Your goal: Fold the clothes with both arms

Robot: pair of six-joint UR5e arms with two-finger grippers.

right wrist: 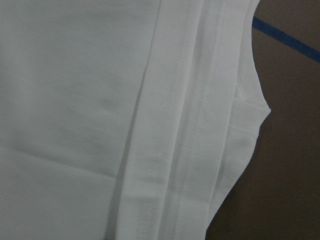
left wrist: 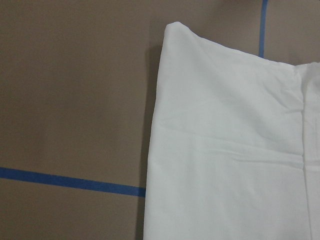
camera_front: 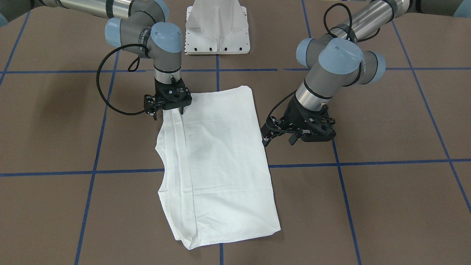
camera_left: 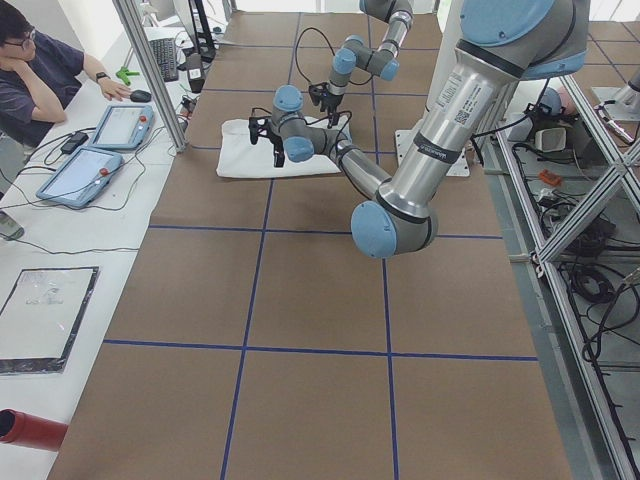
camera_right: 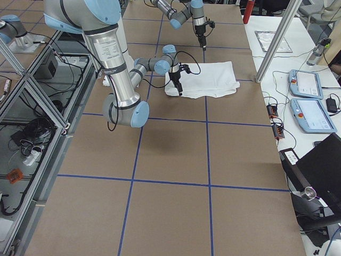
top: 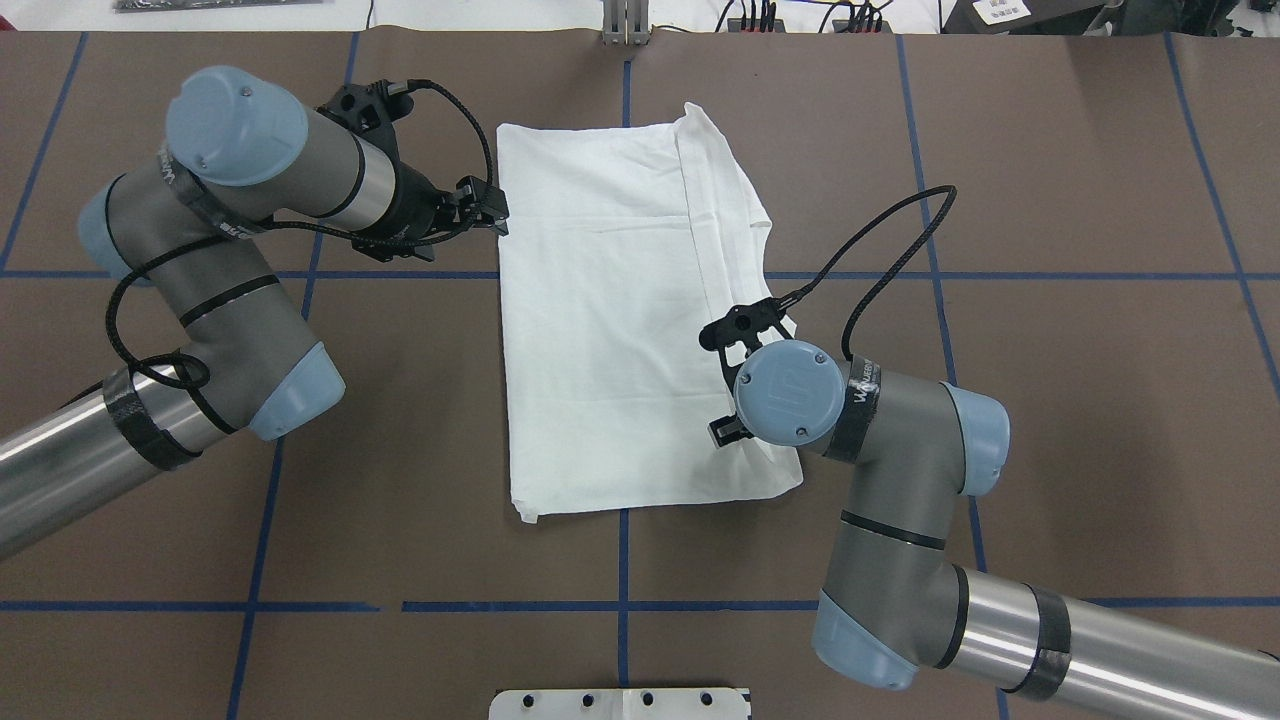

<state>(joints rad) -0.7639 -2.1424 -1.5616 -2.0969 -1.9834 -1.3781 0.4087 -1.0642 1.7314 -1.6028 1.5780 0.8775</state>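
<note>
The clothes are one white shirt [camera_front: 220, 162], folded into a long rectangle and lying flat on the brown table [camera_front: 386, 198]. A narrower folded strip with hems runs along one long side [right wrist: 190, 130]. My right gripper [camera_front: 168, 113] hovers open, pointing down, its fingers straddling that strip at the corner nearest the robot [top: 722, 383]. My left gripper [camera_front: 279, 141] is open beside the opposite long edge, just off the cloth [top: 497, 212]. The left wrist view shows the shirt's plain corner [left wrist: 225, 150], part of the folded strip and taped table. Neither gripper holds anything.
The white pedestal [camera_front: 217, 33] stands just behind the shirt. Blue tape lines [camera_front: 386, 162] grid the table. A person [camera_left: 40, 70] sits at a side desk with two tablets [camera_left: 90, 165] beyond the far edge. Aluminium frame posts [camera_right: 277, 40] stand at the table's corners.
</note>
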